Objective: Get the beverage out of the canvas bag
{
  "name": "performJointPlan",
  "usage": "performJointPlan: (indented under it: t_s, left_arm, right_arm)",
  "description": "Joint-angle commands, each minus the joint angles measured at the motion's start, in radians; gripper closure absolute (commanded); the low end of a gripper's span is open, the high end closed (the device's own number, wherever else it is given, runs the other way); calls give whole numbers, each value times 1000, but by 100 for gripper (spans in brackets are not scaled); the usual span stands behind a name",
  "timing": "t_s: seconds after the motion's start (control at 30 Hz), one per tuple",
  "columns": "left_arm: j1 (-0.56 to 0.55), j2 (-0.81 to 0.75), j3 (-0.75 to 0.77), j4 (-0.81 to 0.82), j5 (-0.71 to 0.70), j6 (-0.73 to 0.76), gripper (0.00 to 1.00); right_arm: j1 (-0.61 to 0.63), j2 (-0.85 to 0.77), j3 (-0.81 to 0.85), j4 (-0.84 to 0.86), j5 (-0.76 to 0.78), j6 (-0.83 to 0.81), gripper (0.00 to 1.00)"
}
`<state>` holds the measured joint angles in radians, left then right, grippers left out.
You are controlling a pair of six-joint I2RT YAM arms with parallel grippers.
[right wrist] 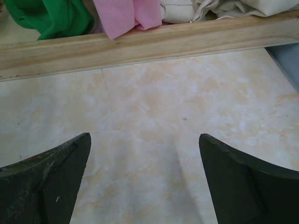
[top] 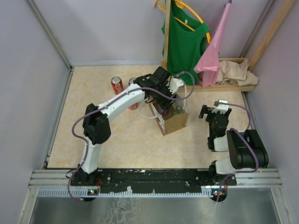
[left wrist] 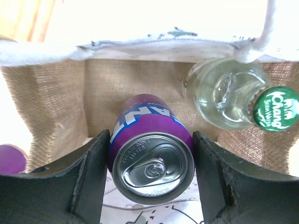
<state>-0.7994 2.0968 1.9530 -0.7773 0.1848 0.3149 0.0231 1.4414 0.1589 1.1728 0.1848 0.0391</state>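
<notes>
The tan canvas bag (top: pixel 174 121) with white rope handles stands mid-table. My left gripper (top: pixel 163 101) reaches down into its open top. In the left wrist view the gripper (left wrist: pixel 152 140) is shut on a purple soda can (left wrist: pixel 153 161), one finger against each side, with the can upright inside the bag (left wrist: pixel 131 79). A clear glass bottle with a green cap (left wrist: pixel 238 100) stands beside it in the bag's far right corner; its cap also shows from above (top: pixel 178 108). My right gripper (top: pixel 214 113) is open and empty over bare table right of the bag (right wrist: pixel 144 140).
A red can (top: pixel 117 85) stands upright at the back left, and another can (top: pixel 133 105) is partly hidden behind my left arm. A wooden rack (top: pixel 224 86) with green and pink shirts and a beige cloth heap stands at the back right; its rail (right wrist: pixel 140 44) lies ahead of my right gripper.
</notes>
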Motion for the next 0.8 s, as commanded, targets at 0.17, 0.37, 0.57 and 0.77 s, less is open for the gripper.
performJointPlan:
  t_s: [0.17, 0.37, 0.57, 0.77]
  left_arm:
    - [18, -54, 155, -61, -29, 24, 100]
    - [27, -41, 209, -105, -21, 29, 100]
    - [56, -44, 285, -149, 1, 19, 100]
    - [123, -122, 289, -118, 75, -15, 100]
  right_arm:
    - [-2, 1, 21, 44, 0, 8, 1]
    - [-2, 1, 20, 44, 1, 7, 1]
    - [-2, 1, 21, 44, 0, 8, 1]
    - [-2, 1, 20, 44, 0, 8, 1]
